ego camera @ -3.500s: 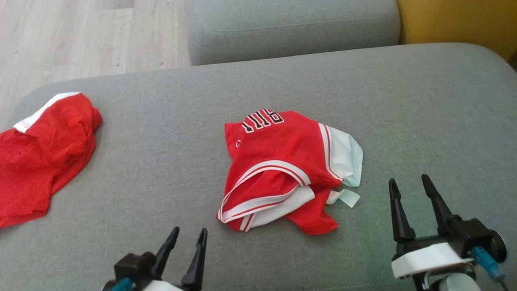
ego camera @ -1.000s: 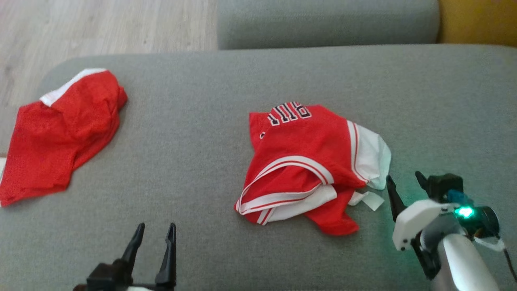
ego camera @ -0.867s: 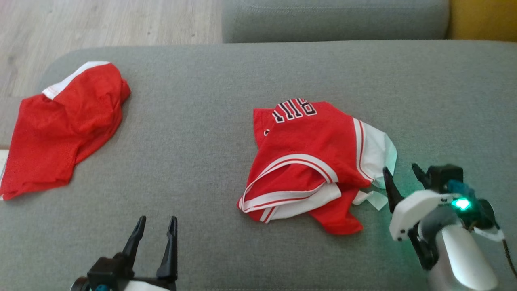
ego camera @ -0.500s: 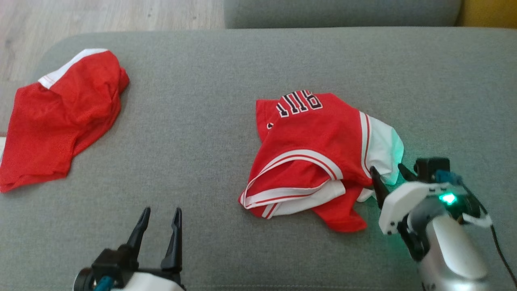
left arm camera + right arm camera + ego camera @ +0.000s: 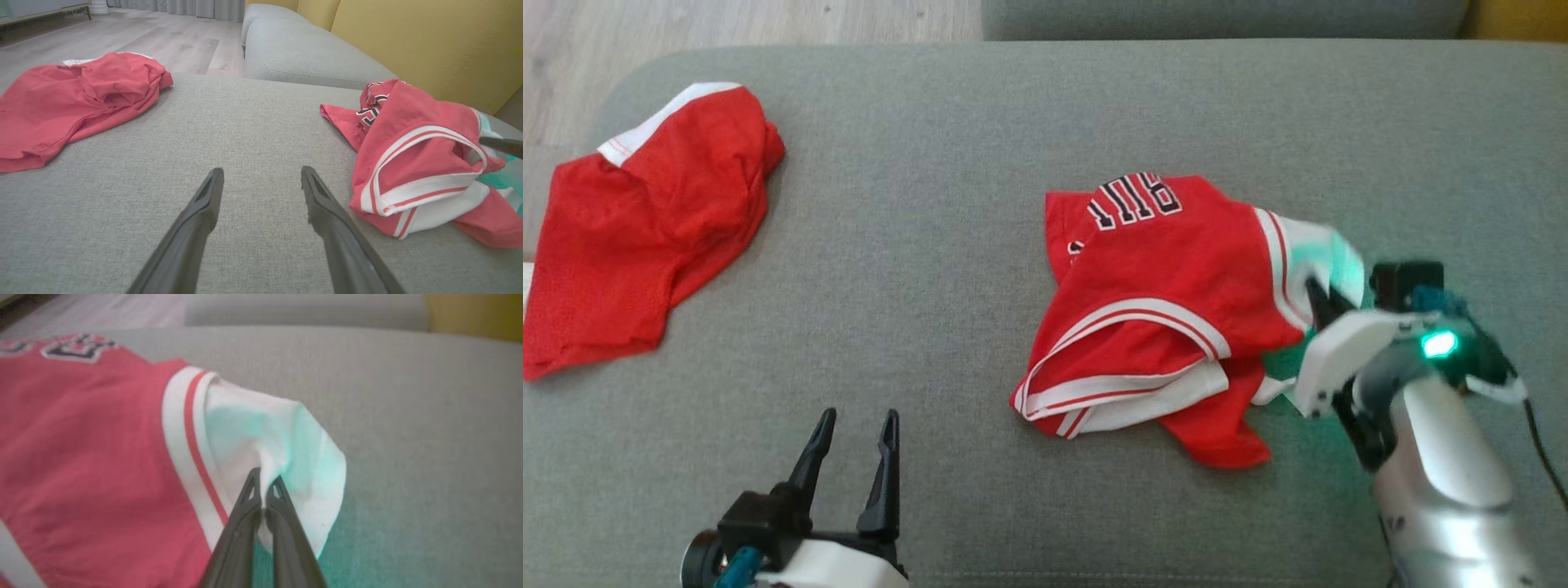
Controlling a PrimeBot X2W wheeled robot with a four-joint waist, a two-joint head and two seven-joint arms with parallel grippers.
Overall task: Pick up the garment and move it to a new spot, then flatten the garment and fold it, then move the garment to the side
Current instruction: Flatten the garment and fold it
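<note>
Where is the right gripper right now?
At the head view's right, the right gripper is shut on the white flap of the crumpled red jersey on the grey sofa.

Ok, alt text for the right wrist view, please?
The right gripper, jaws shut, pinches a white fold of the red jersey, which lies crumpled on a grey sofa cushion. The white cloth looks green-tinted.

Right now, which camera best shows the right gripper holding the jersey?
Right wrist view: close up, the right gripper is shut on the jersey, at its white fabric. Head view hides the fingertips partly; left wrist view catches one finger at its edge.
</note>
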